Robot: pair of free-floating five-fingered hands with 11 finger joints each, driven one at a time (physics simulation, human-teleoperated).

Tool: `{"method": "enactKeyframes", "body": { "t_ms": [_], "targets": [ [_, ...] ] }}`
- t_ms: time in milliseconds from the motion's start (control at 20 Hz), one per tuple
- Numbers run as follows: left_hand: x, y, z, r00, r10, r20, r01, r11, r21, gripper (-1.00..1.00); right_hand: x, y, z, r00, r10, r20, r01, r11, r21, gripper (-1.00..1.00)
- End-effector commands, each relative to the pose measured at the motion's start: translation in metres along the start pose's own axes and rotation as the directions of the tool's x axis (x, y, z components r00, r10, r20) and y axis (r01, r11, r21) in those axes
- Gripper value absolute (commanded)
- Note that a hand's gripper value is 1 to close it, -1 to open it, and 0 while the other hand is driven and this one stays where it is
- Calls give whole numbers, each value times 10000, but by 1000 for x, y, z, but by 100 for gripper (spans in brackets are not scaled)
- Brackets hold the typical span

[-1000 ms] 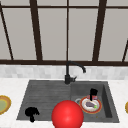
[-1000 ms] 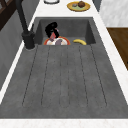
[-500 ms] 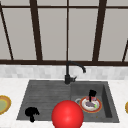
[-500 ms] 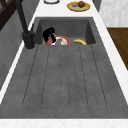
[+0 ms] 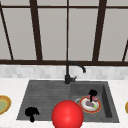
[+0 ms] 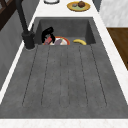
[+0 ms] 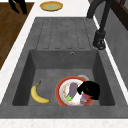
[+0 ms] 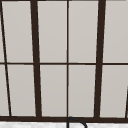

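Black against the grey basin, the right hand (image 5: 92,93) reaches down over the far edge of a red-rimmed plate (image 5: 98,108) that lies on the floor of the sink (image 5: 106,93). From the right side view its fingers curl round a small reddish item (image 7: 83,99) on the plate's rim, touching it; what that item is cannot be told. A purple eggplant (image 7: 72,89) with a green stem lies across the middle of the plate, just beside the hand. In the left side view the same hand (image 6: 47,33) hangs over the plate's near-faucet edge. A banana (image 7: 37,95) rests on the basin floor beside the plate, apart from it. The round drain (image 7: 82,77) peeks out behind the plate.

The left hand (image 5: 31,113) hovers in front of the counter, off the ribbed draining board, with fingers bent loosely downward and nothing in them. A big red ball (image 5: 67,115) stands in front of the sink's middle, between the two hands. The dark faucet (image 5: 68,75) rises at the back of the sink, under the window (image 8: 67,57). On the white desk (image 5: 10,85), a yellow plate (image 5: 3,104) sits left of the sink, and another yellow plate (image 6: 78,6) carrying some food sits at the right end.
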Motion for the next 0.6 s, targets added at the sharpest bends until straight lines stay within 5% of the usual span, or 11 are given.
{"method": "enactKeyframes", "body": {
  "t_ms": [0, 150, 350, 550],
  "targets": [
    [0, 0, 0, 10000, 0, 0, 0, 10000, 0, 0, 2, 4, 27, 9998, 95, -183, -104, 9986, -516, -100],
    [0, 0, 0, 10000, 0, 0, 0, 10000, 0, 0, 13, -17, 38, 9991, 160, -387, -190, 9968, -773, -100],
    [0, 0, 0, 10000, 0, 0, 0, 10000, 0, 0, 15, -23, 68, 9994, -245, -241, 250, 9994, 219, -100],
    [0, 0, 0, 10000, 0, 0, 0, 10000, 0, 0, 25, -43, 98, 9998, 164, -74, -167, 9988, -461, -100]
  ]
}}
